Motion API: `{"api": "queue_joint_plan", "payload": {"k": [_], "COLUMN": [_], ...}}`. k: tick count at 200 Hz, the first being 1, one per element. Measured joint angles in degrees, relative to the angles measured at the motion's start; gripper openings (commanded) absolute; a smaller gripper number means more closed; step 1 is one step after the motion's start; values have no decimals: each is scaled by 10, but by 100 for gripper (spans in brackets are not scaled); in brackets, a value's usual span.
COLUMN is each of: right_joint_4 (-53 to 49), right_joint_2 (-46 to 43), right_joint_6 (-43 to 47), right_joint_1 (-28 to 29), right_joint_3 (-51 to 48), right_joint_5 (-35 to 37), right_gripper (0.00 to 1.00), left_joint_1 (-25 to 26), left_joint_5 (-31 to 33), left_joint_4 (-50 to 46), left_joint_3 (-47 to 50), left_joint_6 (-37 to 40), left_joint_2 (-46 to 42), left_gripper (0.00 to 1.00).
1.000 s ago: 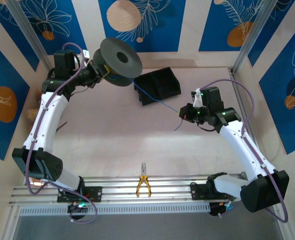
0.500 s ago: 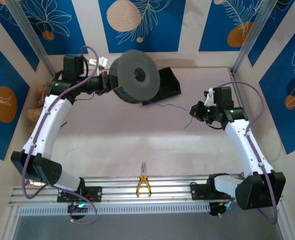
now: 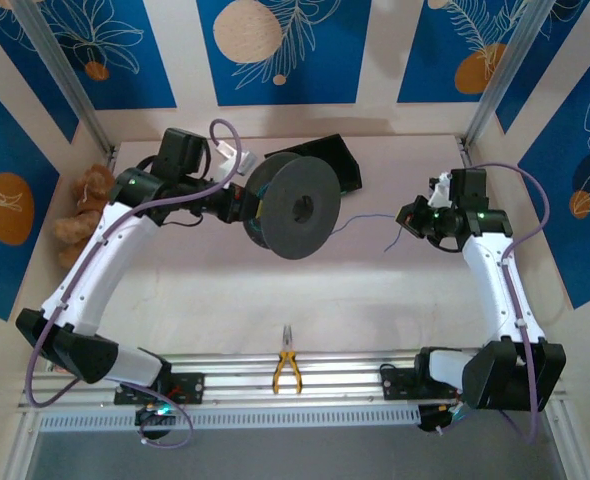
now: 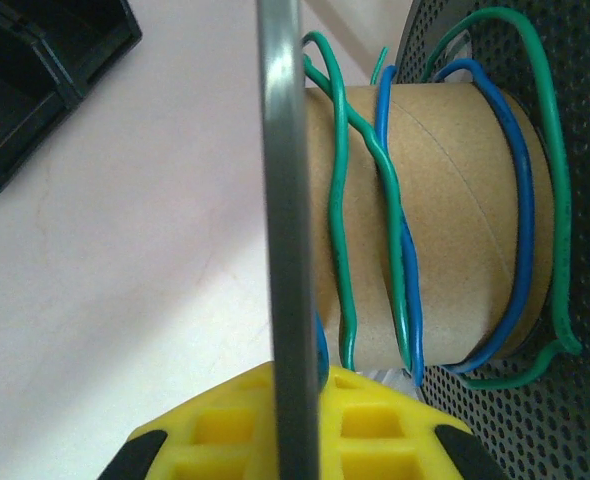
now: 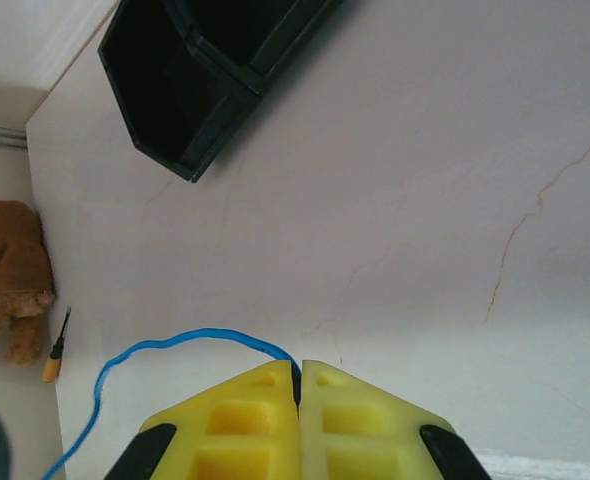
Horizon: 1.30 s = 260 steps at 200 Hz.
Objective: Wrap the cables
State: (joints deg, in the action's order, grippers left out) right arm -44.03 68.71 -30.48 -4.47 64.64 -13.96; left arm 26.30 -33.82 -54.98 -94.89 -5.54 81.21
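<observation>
A dark grey spool (image 3: 295, 208) with a cardboard core (image 4: 465, 220) hangs over the middle of the table. My left gripper (image 3: 243, 205) is shut on the edge of its near flange (image 4: 283, 200). The cables, one green (image 4: 340, 200) and one blue (image 4: 390, 180), lie in loose turns round the core. The blue cable (image 3: 360, 218) runs slack from the spool to my right gripper (image 3: 407, 218). That gripper (image 5: 300, 385) is shut on the blue cable (image 5: 195, 337), and a short end hangs below it.
A black bin (image 3: 320, 165) lies tipped at the back behind the spool. A teddy bear (image 3: 83, 205) sits at the far left. Yellow-handled pliers (image 3: 287, 370) lie at the near rail (image 3: 375, 362).
My left arm has swung the spool right and toward the table's middle, turning its face forward. The right gripper has drifted right and back with the blue cable.
</observation>
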Motion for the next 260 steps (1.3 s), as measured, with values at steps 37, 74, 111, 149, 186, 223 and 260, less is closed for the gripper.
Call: {"api": "queue_joint_plan", "payload": {"k": [37, 74, 111, 149, 186, 223, 260], "right_joint_4": [-8, -13, -17, -21, -27, -30, -33], "right_joint_2": [22, 47, 74, 93, 97, 107, 126], "right_joint_6": [0, -10, -26, -41, -60, -76, -87], "right_joint_1": [-6, -6, 0, 22, 47, 91, 151], "right_joint_3": [41, 102, 165, 214, 238, 271, 319], "right_joint_5": [-25, -56, -74, -87, -94, -94, -86], "right_gripper": [0, 0, 0, 0, 0, 0, 0], "left_joint_1": [19, 51, 73, 96, 110, 120, 126], "left_joint_5": [67, 115, 146, 190, 229, 262, 295], "left_joint_4": [-22, -30, -29, -29, -26, -27, -32], "left_joint_3": [0, 0, 0, 0, -13, -36, -62], "left_joint_6": [31, 49, 59, 61, 61, 57, 39], "left_joint_2": [0, 12, 30, 48, 78, 102, 127], "left_gripper": [0, 0, 0, 0, 0, 0, 0]}}
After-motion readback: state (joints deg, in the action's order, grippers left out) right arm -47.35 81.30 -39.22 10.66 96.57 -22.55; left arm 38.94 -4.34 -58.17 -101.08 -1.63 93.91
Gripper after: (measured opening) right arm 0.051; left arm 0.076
